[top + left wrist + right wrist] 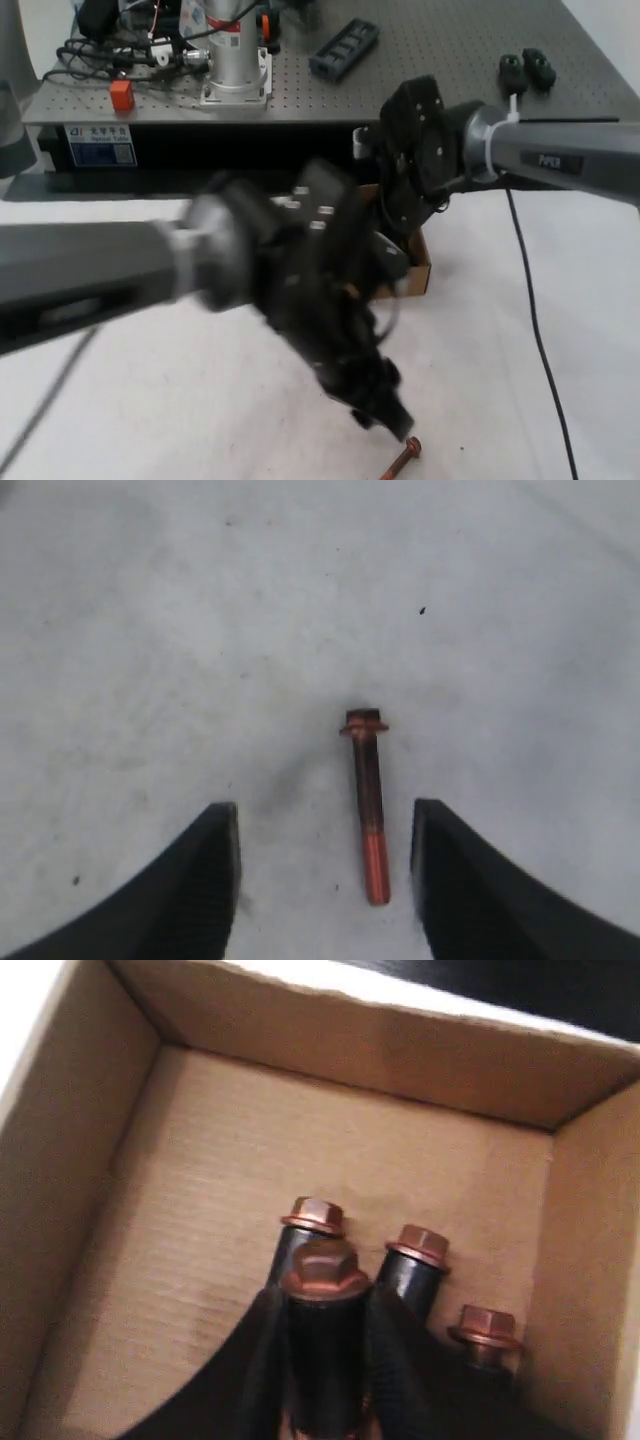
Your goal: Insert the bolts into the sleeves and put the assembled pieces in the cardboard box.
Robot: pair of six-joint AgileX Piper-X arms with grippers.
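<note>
At the near edge of the desk (150, 630), a loose bolt (367, 800) lies between spread jaws; farther back, an assembled piece (322, 1330) is pinched over the cardboard box (330, 1050).
The left arm comes in from the left, and its jaws are open just above the copper-coloured bolt (403, 461). The bolt lies flat on the white desk, nearer one finger than the other and touching neither. The right arm comes in from the right, with its jaws over the box (420, 272) in the middle of the scene. They are closed on a black sleeve with a copper bolt head on top, held upright inside the box walls. Three more assembled pieces (312, 1218) (420, 1250) (484, 1328) are on the box floor just beyond it, close together, heads up.
</note>
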